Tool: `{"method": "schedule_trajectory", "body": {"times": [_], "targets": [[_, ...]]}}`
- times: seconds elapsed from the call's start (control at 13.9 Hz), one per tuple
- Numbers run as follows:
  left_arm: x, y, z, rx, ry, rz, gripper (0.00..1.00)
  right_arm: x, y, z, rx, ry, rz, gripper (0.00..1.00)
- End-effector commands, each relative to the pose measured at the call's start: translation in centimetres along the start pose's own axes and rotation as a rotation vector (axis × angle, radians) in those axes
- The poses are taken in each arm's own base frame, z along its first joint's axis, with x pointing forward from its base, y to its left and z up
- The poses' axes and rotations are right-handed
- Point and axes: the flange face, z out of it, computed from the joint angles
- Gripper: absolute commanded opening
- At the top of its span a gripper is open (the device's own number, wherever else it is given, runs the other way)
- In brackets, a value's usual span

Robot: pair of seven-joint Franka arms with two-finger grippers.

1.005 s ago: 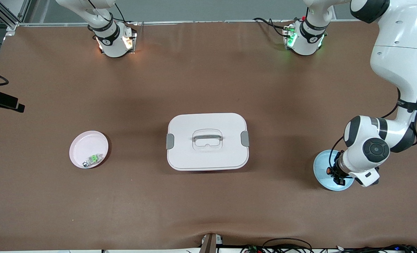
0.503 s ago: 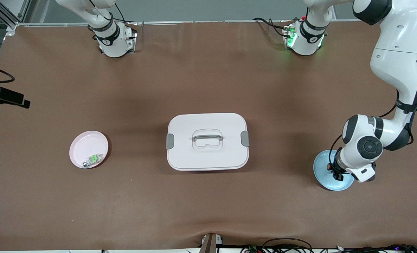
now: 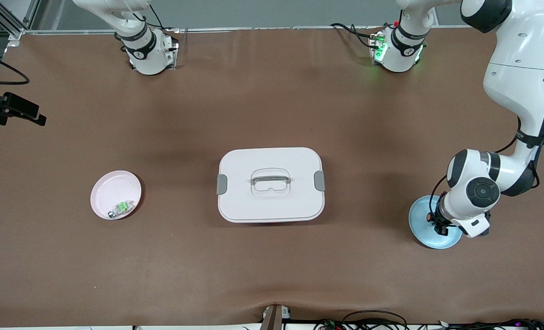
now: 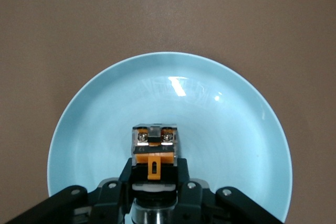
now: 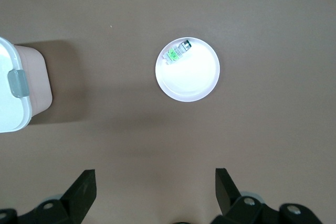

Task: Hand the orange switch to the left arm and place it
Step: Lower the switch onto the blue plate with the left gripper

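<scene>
The orange switch (image 4: pixel 156 153), a small black block with orange parts, sits between the fingers of my left gripper (image 4: pixel 156 174), which is shut on it. Gripper and switch are over the light blue plate (image 4: pixel 220 129) at the left arm's end of the table (image 3: pixel 421 215). The white box (image 3: pixel 270 184) with grey latches stands mid-table. My right gripper (image 5: pixel 155 187) hangs open and empty, high over bare table at the right arm's end, apart from the pink plate (image 5: pixel 194 77).
The pink plate (image 3: pixel 111 192) holds a small green-and-silver component (image 3: pixel 120 208). A corner of the box (image 5: pixel 10 85) shows in the right wrist view. Brown table surface lies between the box and each plate.
The left arm shifted a little over the blue plate with the switch, then held still. The right arm's hand at the front view's edge drifted toward the robots' bases.
</scene>
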Motion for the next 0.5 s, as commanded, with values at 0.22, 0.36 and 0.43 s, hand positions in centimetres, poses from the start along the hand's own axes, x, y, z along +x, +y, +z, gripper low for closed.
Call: {"method": "schedule_trajectory", "body": {"times": [0.22,0.36,0.43], "targets": [[-0.4,0.4,-1.4,-0.032,0.022,0.023,1.00,-0.8,1.6,-1.8,-0.028,0.054,0.015,1.00],[-0.3,0.9,-2.4,-0.051,0.025,0.015,1.00,-0.7,-0.3,-2.4,-0.120,0.068,-0.009,1.00],[-0.4,1.3,-2.9,-0.062,0.023,0.003,1.00,-0.7,-1.1,-2.4,-0.139,0.070,-0.025,1.00]]}}
